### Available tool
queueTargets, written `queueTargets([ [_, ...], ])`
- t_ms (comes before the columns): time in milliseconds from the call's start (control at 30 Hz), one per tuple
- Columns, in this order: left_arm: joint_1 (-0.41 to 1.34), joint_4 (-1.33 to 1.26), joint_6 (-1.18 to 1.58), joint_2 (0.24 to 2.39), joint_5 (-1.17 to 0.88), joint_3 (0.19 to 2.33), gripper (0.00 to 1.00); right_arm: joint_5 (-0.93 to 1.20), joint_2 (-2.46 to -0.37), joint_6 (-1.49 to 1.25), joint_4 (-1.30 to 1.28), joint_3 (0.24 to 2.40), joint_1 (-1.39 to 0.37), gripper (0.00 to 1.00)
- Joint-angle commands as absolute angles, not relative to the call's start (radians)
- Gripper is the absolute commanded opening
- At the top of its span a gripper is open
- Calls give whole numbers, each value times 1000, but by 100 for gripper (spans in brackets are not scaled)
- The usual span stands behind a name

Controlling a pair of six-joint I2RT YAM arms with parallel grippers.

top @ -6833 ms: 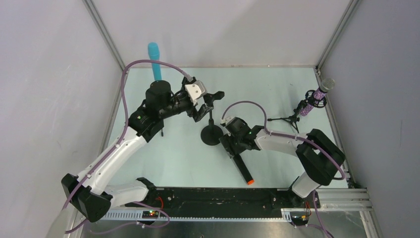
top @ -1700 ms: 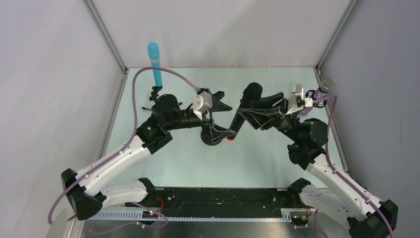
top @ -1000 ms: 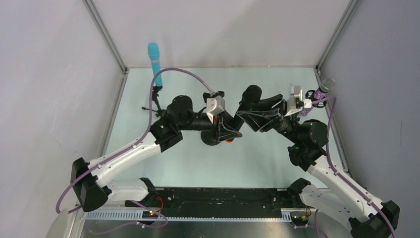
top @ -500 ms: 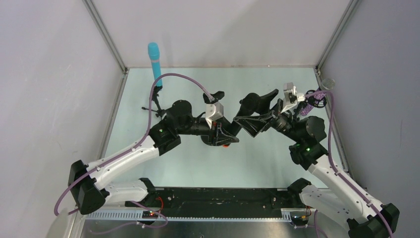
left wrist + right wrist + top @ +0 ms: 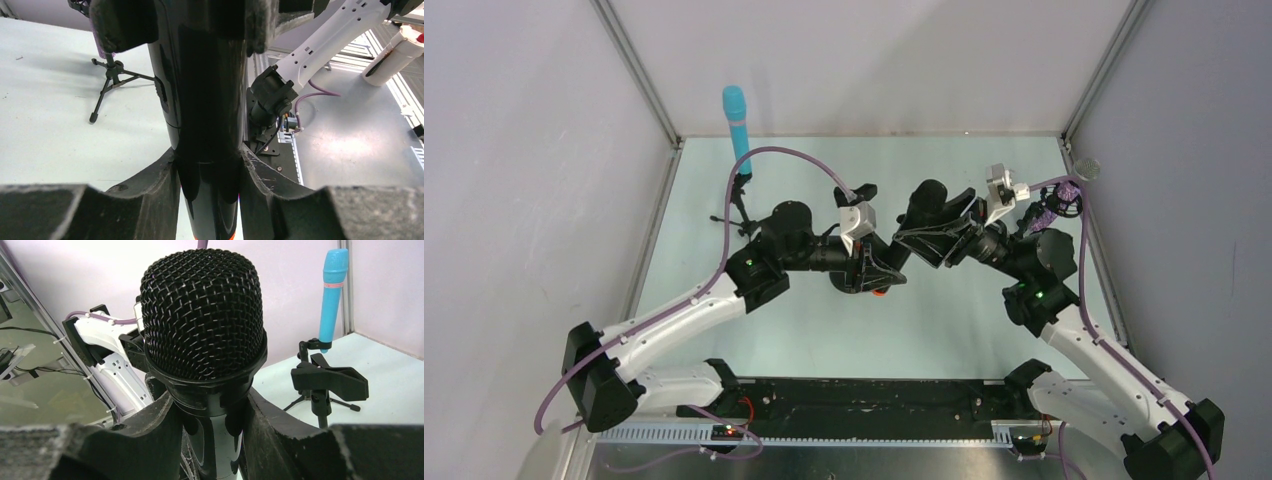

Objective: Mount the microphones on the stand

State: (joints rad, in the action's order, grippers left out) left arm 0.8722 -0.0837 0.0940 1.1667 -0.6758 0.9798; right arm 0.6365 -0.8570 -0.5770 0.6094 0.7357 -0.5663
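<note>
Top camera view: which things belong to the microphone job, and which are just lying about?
Job:
black microphone with orange end
cyan-blue microphone
glittery purple microphone with silver mesh head
empty black clip stand

Not part:
purple cables
black base rail

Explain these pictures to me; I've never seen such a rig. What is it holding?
Two robot arms are bolted to the near edge of a table. The wide picture looks down from above and behind them; the other two come from a camera on each wrist, so the dark wedges at the bottom are that arm's own fingers. Both grip one black microphone: the left gripper around its body, the right gripper just under its mesh head. A cyan microphone and a purple microphone already sit on small stands. An empty clip stands nearby.
</note>
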Motion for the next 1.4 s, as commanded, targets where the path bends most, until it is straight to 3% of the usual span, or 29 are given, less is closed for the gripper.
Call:
queueTargets([
  [0, 881, -142, 3, 1170, -677, 982, 21, 657, -861, -611, 619, 776, -572, 0],
  [133, 881, -143, 2, 1169, -638, 970, 60, 651, -861, -569, 583, 776, -572, 0],
  [200, 881, -143, -23, 1160, -620, 958, 73, 652, -858, -545, 561, 776, -570, 0],
  [367, 881, -152, -88, 1123, -533, 936, 89, 618, -840, -453, 466, 776, -567, 0],
  [967, 851, -167, -278, 1070, -327, 1048, 99, 579, -854, -416, 362, 776, -537, 0],
  [1367, 654, -147, -256, 1070, -365, 1120, 100, 578, -859, -401, 342, 776, -530, 0],
])
